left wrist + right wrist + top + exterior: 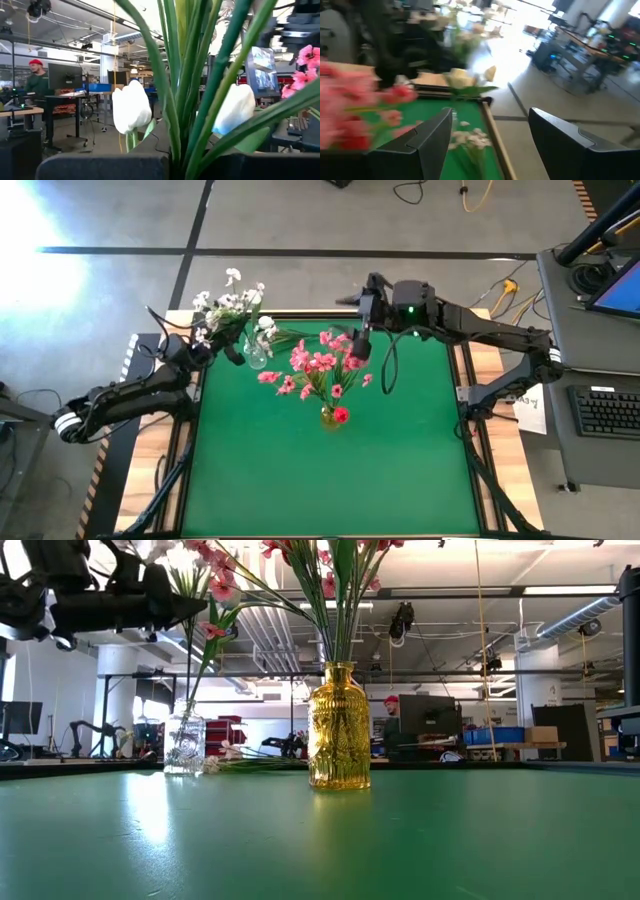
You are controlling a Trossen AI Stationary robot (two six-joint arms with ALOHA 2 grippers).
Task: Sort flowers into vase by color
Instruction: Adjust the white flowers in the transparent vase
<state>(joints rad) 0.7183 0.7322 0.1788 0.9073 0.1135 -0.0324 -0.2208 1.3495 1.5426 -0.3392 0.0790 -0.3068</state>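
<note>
White tulips (131, 106) and white sprays (228, 302) stood bunched in the left gripper (212, 345), whose fingers were clamped shut on the green stems, stems running roughly upright, at the table's far left corner. Just beside that bunch, toward the table's middle, stood the clear vase (256, 357), so the left arm was the nearer one. Its stems needed lifting over the glass rim. The right gripper (362, 343) hung partly open and empty among the pink blossoms (318, 365) in the amber vase (338, 727), near the table's middle; the near half lay free
</note>
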